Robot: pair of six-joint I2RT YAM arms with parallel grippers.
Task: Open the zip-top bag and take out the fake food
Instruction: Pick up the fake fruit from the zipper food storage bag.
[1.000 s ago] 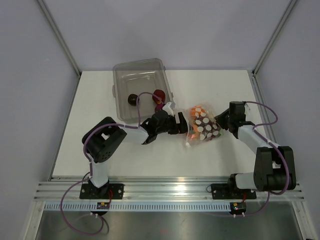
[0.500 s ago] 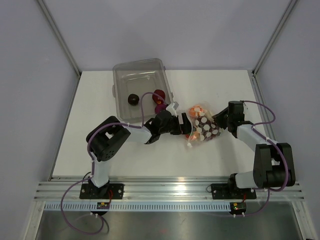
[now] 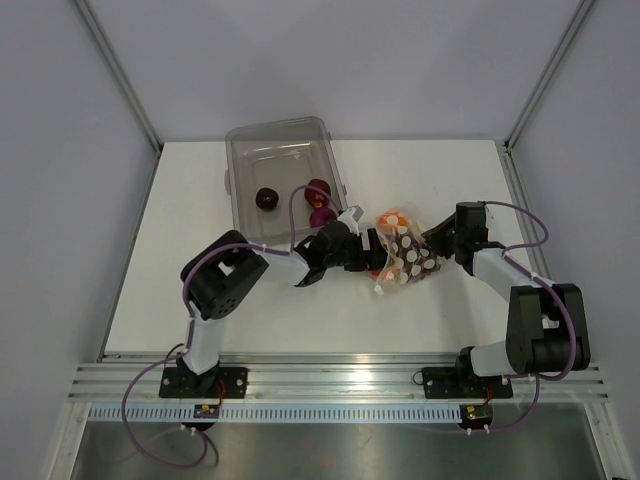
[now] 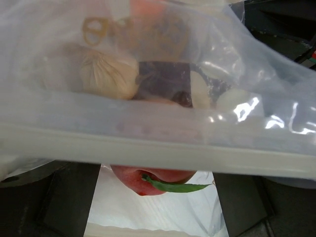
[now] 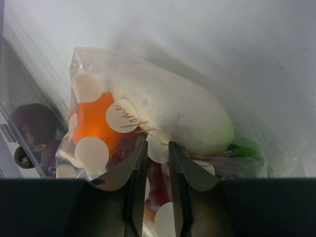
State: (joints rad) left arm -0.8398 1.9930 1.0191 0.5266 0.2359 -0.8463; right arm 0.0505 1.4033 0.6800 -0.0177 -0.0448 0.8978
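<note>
Left claw (image 3: 371, 252) has pushed further right since the earlier frame and is now against the left end of the zip-top bag (image 3: 405, 252). The bag has bunched narrower and its right end has stayed at the right claw (image 3: 432, 243).

- Far left: clear bin (image 3: 285, 150) at the back of the desk (image 3: 440, 175). It holds three loose pieces: a dark round one (image 3: 266, 198), a dark red one (image 3: 319, 187) and a purple one (image 3: 322, 213).
- Left claw is released. In the left wrist view its fingers (image 4: 59, 197) stand wide apart and nothing is pinched. The white zip strip (image 4: 158, 148) runs straight across in front of them. A red fruit with a green leaf (image 4: 153, 178) shows low between the fingers, under the strip. Whether it is inside the bag, can't tell.
- Centre: the bag sits on the desk just right of the bin, between the two claws. Most of the fake food (image 3: 398, 216) is inside it. Through the plastic: a beige piece (image 4: 108, 74), dark grapes (image 4: 163, 81), an orange piece (image 5: 96, 121) and a big white piece (image 5: 173, 116).
- Right: right claw is clenched on the bag's film. Its fingers (image 5: 136, 182) are nearly together, with dotted plastic caught in the slit.
</note>
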